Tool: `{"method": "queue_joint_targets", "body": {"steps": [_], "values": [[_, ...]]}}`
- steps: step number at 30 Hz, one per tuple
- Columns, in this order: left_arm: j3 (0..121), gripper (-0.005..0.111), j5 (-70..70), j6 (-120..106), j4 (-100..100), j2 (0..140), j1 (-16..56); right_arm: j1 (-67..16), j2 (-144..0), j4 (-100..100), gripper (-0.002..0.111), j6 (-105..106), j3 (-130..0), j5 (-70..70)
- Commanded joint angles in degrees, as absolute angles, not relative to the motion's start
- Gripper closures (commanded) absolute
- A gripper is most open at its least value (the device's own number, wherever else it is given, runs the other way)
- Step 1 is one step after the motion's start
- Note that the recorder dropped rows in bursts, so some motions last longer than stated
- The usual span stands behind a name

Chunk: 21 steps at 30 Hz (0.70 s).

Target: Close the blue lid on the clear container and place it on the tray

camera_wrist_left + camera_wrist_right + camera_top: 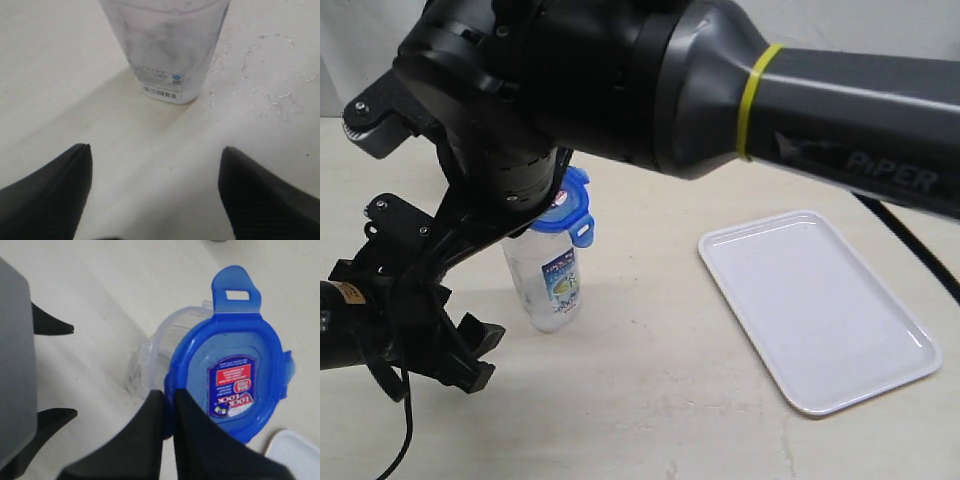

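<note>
1. Table [650, 400]: cream, matt, scuffed; fills most of the exterior view. A ring of wet marks [275, 75] lies near the container's foot.
2. Wall [350, 50]: pale, plain, behind the table's far edge.
3. Right arm [840, 120]: dark grey with a yellow band [753, 100], crossing the top of the exterior view from the right. A black cable [910, 240] runs beneath it.
4. Tray [820, 310]: white, rounded corners, low rim. It lies flat on the table's right side, well apart from the container.
5. Left gripper [155, 165]: black, low over the table at the left. The jaws stand wide apart and grip nothing. The container's base is ahead of the fingertips, not touching them.
6. Container [548, 285]: clear, tall, upright on the table left of centre and off the tray. The walls are cloudy and the contents cannot be told. A blue-and-white label [560, 282] is on one side, with a barcode at the foot on the other.
7. Lid [570, 205]: blue, resting tilted and off-centre on the container's mouth, so part of the mouth is uncovered. One flap [235, 287] juts outward. The red-white sticker [234, 385] faces up.
8. Right gripper [169, 400]: black fingers pressed together, pinching the lid's rim.
</note>
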State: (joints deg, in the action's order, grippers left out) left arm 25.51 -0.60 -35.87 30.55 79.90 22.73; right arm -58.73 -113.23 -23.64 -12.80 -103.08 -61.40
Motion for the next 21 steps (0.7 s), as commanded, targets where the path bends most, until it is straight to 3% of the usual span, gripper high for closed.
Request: {"method": "queue_joint_targets", "body": {"steps": [1, 21], "values": [[25.3, 0.04, 0.0, -35.5, 30.9, 79.5, 22.6, -58.7, -115.1, -23.4, 0.104, -10.0, -103.3, -63.4], [25.3, 0.04, 0.0, -35.5, 30.9, 79.5, 22.6, -58.7, -113.6, -23.5, 0.104, -7.6, -103.3, -61.0]]}}
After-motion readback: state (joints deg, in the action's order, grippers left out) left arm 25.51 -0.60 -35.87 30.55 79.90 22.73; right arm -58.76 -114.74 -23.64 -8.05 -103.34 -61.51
